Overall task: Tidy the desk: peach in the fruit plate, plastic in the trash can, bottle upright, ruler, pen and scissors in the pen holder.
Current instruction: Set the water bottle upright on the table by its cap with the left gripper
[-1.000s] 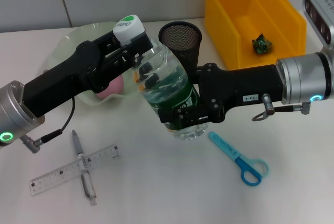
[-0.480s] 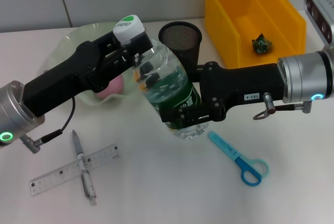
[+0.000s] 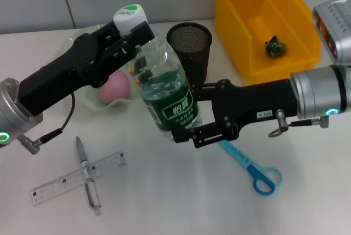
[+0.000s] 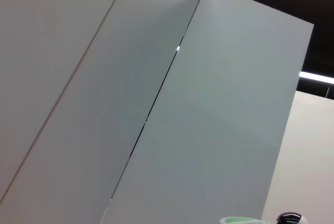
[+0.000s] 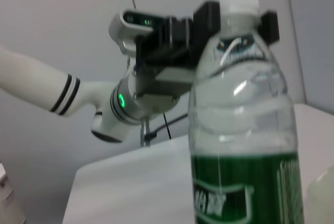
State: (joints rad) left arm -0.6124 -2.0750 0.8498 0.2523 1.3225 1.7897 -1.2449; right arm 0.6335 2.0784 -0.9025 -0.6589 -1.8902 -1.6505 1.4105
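The bottle (image 3: 164, 90) stood nearly upright over the desk (beside the pen holder (image 3: 190, 49)), the left gripper (image 3: 134, 32) pinching its neck below the cap while the right gripper (image 3: 184, 128) stood open around its lower body

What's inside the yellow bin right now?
One small crumpled dark green piece of plastic lies on the floor of the yellow bin, near its right wall. The near wall hides the floor's front strip.
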